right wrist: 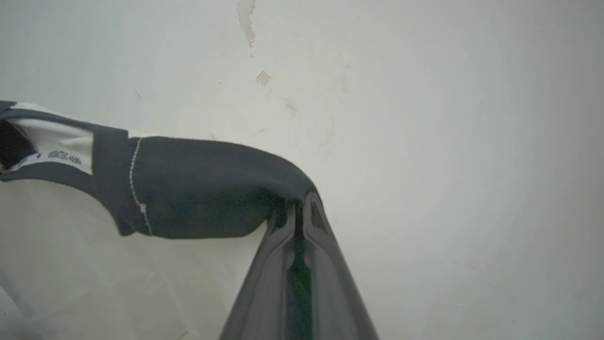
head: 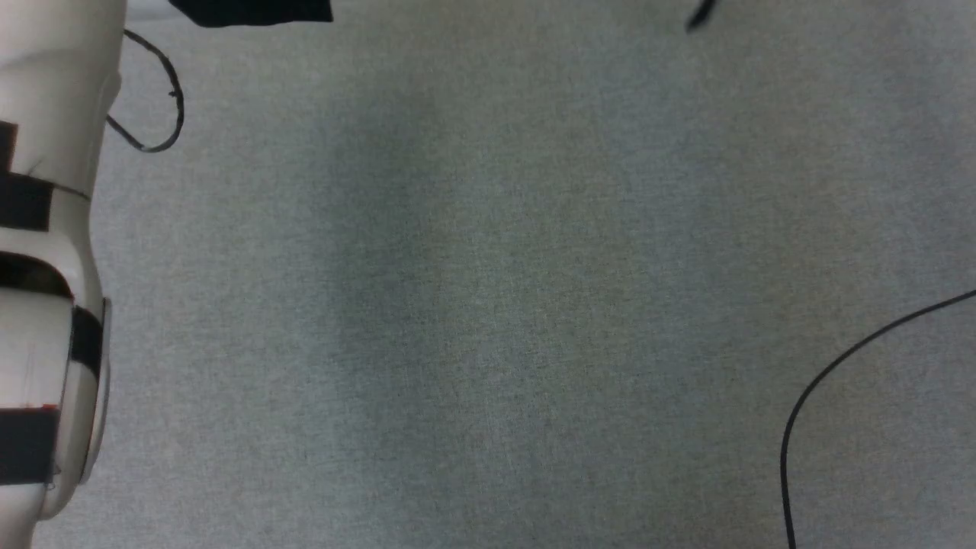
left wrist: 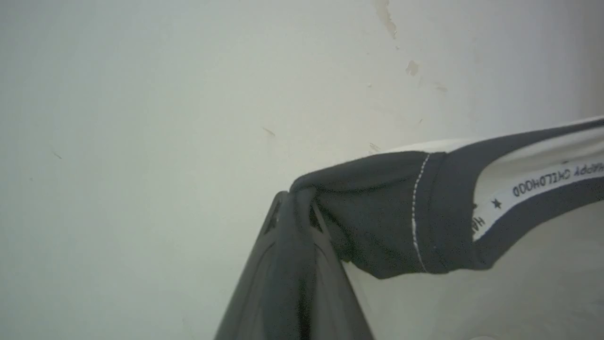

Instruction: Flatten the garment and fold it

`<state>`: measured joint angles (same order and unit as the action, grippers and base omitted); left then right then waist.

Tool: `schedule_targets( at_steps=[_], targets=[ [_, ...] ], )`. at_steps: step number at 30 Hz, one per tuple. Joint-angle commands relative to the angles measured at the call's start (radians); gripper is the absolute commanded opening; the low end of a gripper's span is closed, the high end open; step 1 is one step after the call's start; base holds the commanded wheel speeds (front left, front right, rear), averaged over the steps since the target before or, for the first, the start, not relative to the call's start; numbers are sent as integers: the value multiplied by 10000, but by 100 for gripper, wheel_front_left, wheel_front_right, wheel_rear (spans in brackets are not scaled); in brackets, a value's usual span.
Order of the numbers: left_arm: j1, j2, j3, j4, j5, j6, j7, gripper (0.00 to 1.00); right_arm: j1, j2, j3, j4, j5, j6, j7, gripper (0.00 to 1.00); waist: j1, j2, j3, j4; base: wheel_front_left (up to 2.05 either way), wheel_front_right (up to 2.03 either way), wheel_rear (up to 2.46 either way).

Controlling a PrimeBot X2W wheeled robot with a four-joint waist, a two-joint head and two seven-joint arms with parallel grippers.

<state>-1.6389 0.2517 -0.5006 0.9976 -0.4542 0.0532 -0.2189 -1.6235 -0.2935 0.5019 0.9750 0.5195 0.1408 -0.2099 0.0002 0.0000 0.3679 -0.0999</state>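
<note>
Had my left gripper (left wrist: 293,203) and right gripper (right wrist: 298,204) pinched tight on the T-shirt (left wrist: 377,212), collar (left wrist: 453,189) at lefty's 3 o'clock, nothing flattened or folded yet.

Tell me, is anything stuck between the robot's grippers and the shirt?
No, nothing visible is in the way. The left gripper and the right gripper are each shut right on the shirt, one pinching each black shoulder.
</note>
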Motion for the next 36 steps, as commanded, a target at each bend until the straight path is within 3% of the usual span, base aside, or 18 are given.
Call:
schedule_targets(
  at_steps=[1, 12, 21, 31, 36],
  targets=[
    [-14, 206, 104, 354, -19, 26, -128, 0, -34, -48, 101, 244, -17, -101, -141, 0, -2, 0, 670, -33, 0, 0, 0],
    [1510, -166, 781, 821, -716, -378, -421, 0, 1331, 295, 1809, 523, 1352, -101, 530, 0, -2, 0, 1085, 169, 0, 0, 0],
    [5843, -622, 1504, -630, -1031, -832, -427, 0, 4423, -481, 3300, -840, 3363, -101, 886, 0, -2, 0, -338, 485, 0, 0, 0],
    [10967, -722, 1463, -3597, -765, -610, -381, 0, 8399, -1612, 3864, -2975, 4205, -101, 914, 0, -2, 0, -2609, 339, 0, 0, 0],
    [13388, -324, 1340, -5453, -922, -102, 266, 0, 10599, -2055, 3335, -4174, 3979, -101, 1384, 0, -2, 0, -3609, 39, 0, 0, 0]
  ],
)
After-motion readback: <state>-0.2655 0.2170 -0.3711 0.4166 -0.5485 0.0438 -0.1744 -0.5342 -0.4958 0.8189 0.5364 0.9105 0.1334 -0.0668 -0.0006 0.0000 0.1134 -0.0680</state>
